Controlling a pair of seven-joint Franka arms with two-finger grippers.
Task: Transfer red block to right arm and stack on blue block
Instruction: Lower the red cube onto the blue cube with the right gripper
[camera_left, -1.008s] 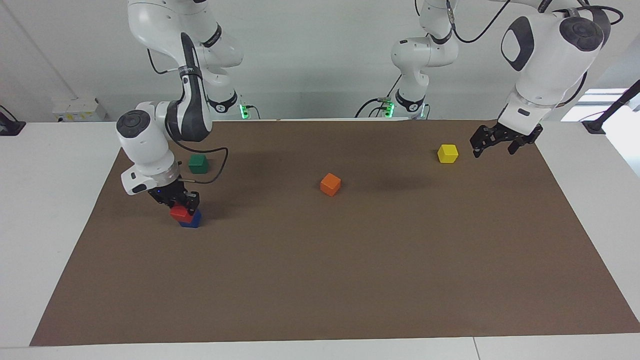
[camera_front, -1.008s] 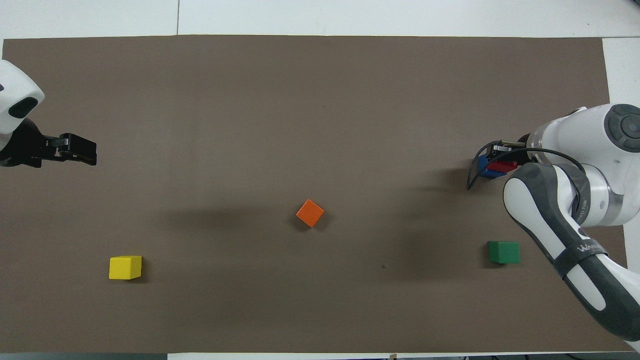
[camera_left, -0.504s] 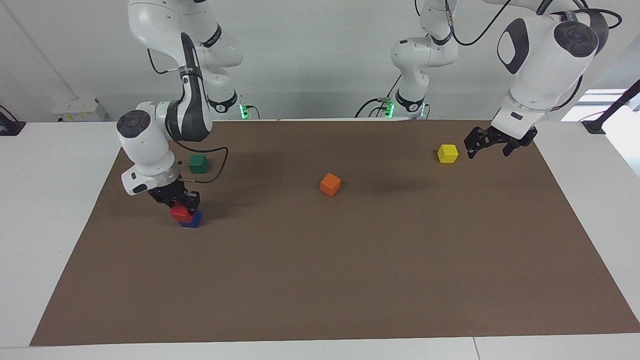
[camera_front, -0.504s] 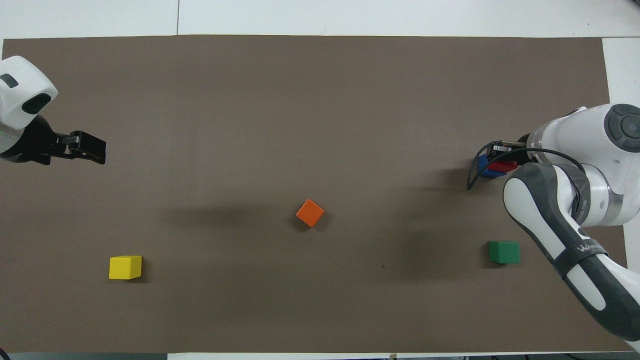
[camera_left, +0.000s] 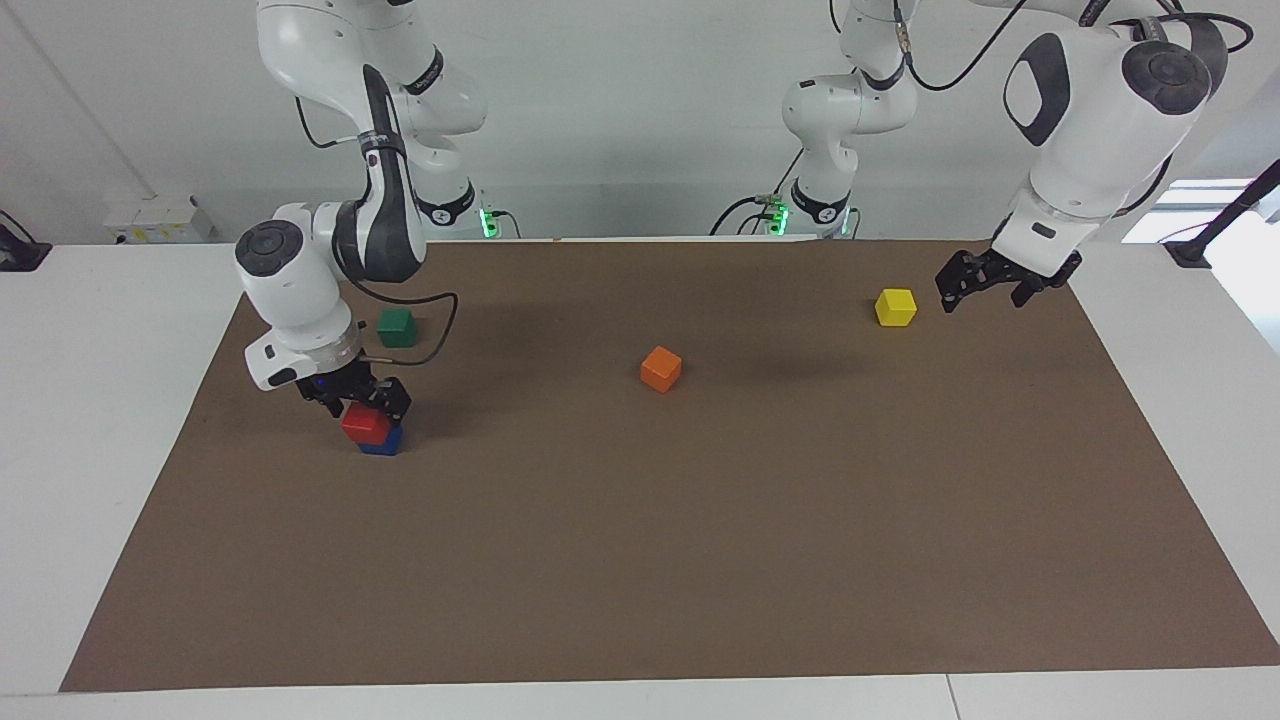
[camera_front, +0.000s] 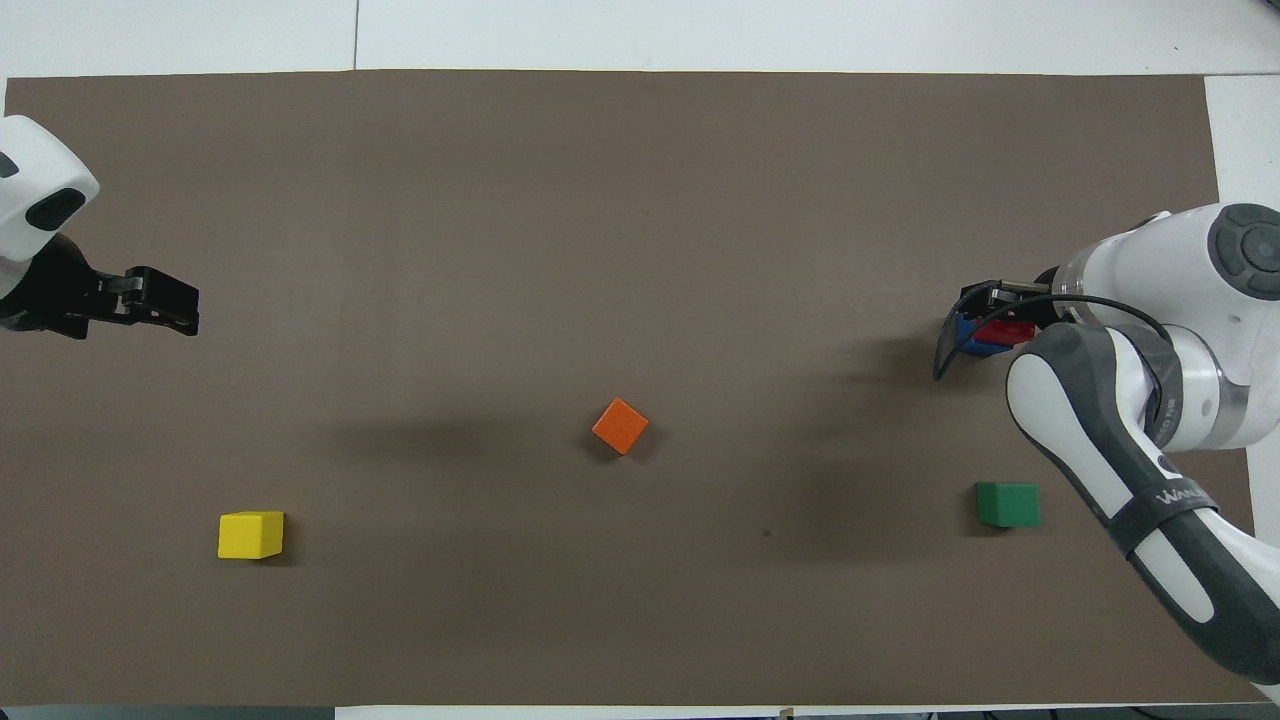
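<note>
The red block (camera_left: 365, 425) rests on the blue block (camera_left: 384, 446), set a little toward the right arm's end of the table. My right gripper (camera_left: 366, 398) is open just above the red block, with a finger on each side of its top. In the overhead view the right gripper (camera_front: 985, 303) and arm cover most of the red block (camera_front: 1006, 331) and the blue block (camera_front: 961, 331). My left gripper (camera_left: 985, 288) is open and empty, up in the air beside the yellow cube; it also shows in the overhead view (camera_front: 168, 308).
On the brown mat (camera_left: 700, 560) lie an orange cube (camera_left: 661, 369) in the middle, a yellow cube (camera_left: 895, 307) toward the left arm's end, and a green cube (camera_left: 397, 327) nearer to the robots than the stack.
My right gripper's fingers have spread apart off the red block and risen slightly; the red block stays on the blue block. My left gripper has shifted a little in the air.
</note>
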